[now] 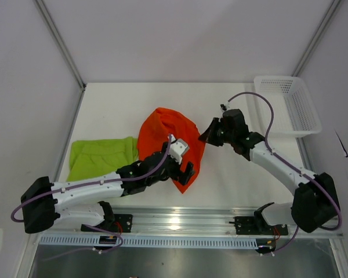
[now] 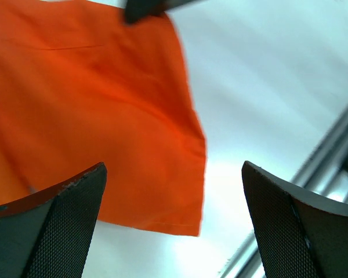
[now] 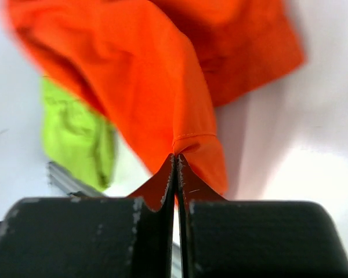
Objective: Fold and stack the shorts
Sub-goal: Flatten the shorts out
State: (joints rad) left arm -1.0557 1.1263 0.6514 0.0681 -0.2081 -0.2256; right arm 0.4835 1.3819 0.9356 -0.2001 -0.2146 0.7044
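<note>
Two pairs: orange shorts [image 1: 168,136] and green shorts [image 1: 101,156] lie on the white surface [image 1: 116,110], the green just beside the orange pair's left edge.
Orange shorts: mid-surface and rumpled, with the cloth rising toward its right edge and one corner pointing at the arm bases.
Green shorts: a flat, squared-off shape near the left side of the surface, with neither set of fingers on it.
Right fingers [image 3: 175,159]: pressed together on a hemmed edge of the orange shorts, the cloth bunching up to the tips.
Left fingers [image 1: 184,172]: spread wide and gripping nothing, poised over the near corner of the orange shorts.
Basket [image 1: 293,107]: white mesh, at the far right corner, well apart from both pairs.
</note>
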